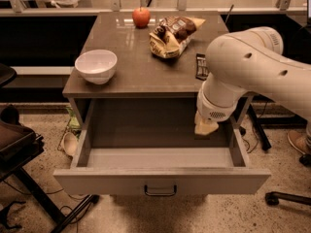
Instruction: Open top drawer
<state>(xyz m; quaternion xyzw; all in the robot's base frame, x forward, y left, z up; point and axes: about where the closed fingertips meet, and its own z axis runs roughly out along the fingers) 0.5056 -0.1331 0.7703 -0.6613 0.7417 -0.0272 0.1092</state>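
The top drawer (160, 179) stands pulled far out of the grey-beige cabinet, its deep grey inside bare and its small dark bar handle (160, 191) at the centre of the flat front. My gripper (205, 126) hangs at the end of the white arm (243, 67), above the drawer's back right corner and well away from the handle. Only its beige tip shows below the wrist.
On the cabinet top (141, 72) sit a white bowl (95, 66), a red apple (141, 17), a chip bag (172, 34) and a dark bar (201, 66). A black chair (19, 149) stands at the left and a chair base (286, 198) at the right.
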